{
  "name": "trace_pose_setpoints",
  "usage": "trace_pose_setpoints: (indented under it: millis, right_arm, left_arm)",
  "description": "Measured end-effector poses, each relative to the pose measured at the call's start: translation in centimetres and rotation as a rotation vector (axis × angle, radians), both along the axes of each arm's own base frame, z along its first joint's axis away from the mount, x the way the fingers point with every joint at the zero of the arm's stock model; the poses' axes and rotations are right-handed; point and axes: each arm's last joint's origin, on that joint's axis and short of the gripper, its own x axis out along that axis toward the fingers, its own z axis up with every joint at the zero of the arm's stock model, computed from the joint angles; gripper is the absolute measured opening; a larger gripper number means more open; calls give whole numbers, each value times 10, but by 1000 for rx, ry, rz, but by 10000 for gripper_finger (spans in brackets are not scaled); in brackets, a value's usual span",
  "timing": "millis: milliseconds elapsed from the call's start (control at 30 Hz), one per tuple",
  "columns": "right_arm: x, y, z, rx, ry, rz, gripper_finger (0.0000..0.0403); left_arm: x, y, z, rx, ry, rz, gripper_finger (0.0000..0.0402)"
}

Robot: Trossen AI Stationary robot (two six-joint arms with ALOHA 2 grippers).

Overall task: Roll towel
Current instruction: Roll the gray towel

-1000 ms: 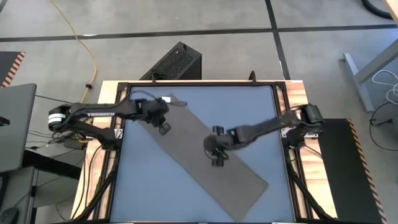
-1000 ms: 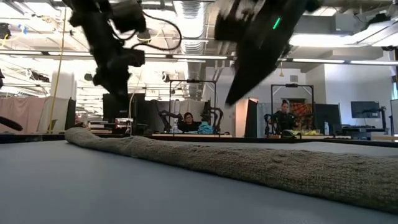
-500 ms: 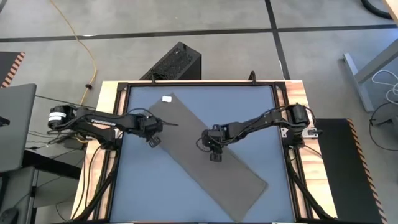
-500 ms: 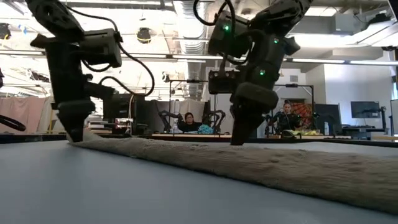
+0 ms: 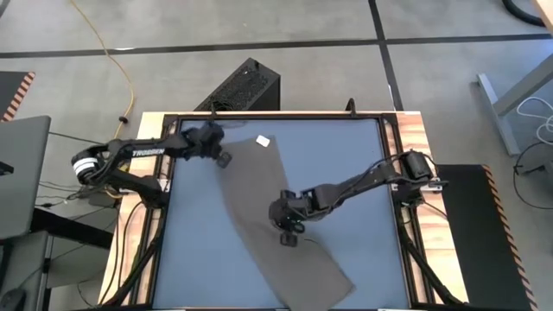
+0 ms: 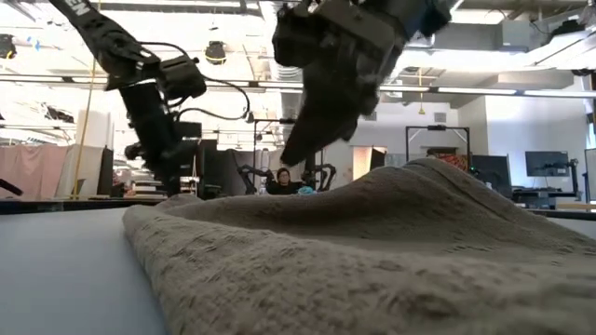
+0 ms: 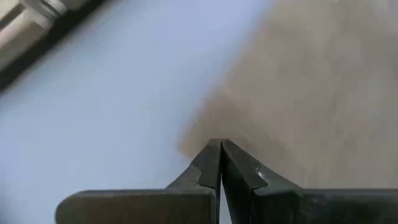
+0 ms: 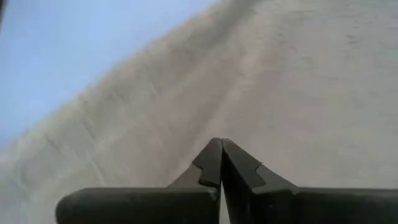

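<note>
Long nubbly taupe towel [image 5: 276, 216] (soft cloth)

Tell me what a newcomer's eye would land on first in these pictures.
First, the long taupe towel, lying diagonally across the blue table, a small white tag near its far end. Then the two dark arms: the right gripper is shut above the towel's middle, where the cloth bunches, and the left gripper sits shut at the towel's far left corner. In the low view, the towel rises as a large rumpled mound.
</note>
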Motion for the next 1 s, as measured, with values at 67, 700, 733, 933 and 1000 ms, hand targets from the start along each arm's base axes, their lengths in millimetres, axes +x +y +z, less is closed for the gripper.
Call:
trace_pose_setpoints:
  millis: [67, 700, 733, 933, 1000]
  right_arm:
    - [-3, -11, 12, -54, 57, -21, 27]
    - [12, -157, -35, -107, -167, 83, 21]
    - [14, -158, -40, -106, -167, 84, 21]
    - [23, -164, -71, -133, -109, 43, 20]
    - [19, -168, -74, -145, -47, 10, 20]
  left_arm:
    - [4, 2, 15, -20, -85, -48, 0]
    - [63, -213, -13, -260, -622, -638, 0]
    - [68, -219, -18, -270, -601, -636, 0]
    - [96, -244, -52, -376, -445, -692, 0]
    - [100, -246, -60, -407, -358, -689, 0]
